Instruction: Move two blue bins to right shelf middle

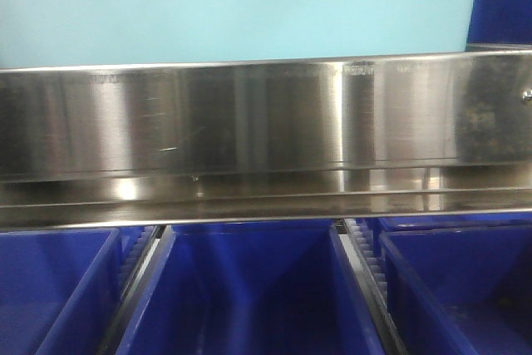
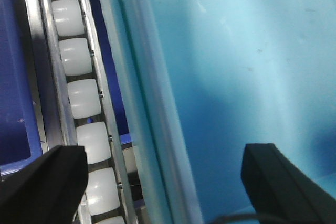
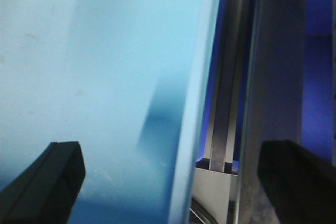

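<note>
Beside the white rollers (image 2: pixel 79 56), left hand (image 2: pixel 165 156) wide open, holding nothing. Under the shiny steel rail (image 1: pixel 249 114), left blue bin (image 1: pixel 50 288), middle blue bin (image 1: pixel 249 288) and right blue bin (image 1: pixel 465 288) side by side. By the pale blue wall (image 3: pixel 94 66), right hand (image 3: pixel 170 153) wide open, holding nothing.

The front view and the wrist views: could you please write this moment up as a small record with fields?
rail: brushed steel, spanning the front view
bins: three, dark blue, below the rail: left bin, middle bin, right bin
rollers: white, in a steel track beside a blue wall
panel: light blue, above the rail; what it is, unclear
left tool: open, panel edge in the gap
right tool: open, panel edge in the gap
</note>
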Controlling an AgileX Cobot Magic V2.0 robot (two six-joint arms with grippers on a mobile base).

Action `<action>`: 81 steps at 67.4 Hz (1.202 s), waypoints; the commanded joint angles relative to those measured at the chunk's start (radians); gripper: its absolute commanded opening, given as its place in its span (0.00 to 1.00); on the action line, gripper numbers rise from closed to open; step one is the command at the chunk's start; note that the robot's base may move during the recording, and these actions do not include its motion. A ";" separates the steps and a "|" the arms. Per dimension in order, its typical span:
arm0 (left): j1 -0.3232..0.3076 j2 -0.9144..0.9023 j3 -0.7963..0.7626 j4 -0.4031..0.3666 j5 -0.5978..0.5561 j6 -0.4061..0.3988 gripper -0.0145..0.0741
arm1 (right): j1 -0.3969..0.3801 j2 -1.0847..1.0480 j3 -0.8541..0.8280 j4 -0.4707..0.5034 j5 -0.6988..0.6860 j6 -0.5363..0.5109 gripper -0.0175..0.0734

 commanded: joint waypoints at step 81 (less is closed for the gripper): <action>-0.004 -0.079 -0.205 -0.141 -0.062 0.000 0.04 | 0.003 -0.042 -0.219 0.086 -0.101 -0.017 0.02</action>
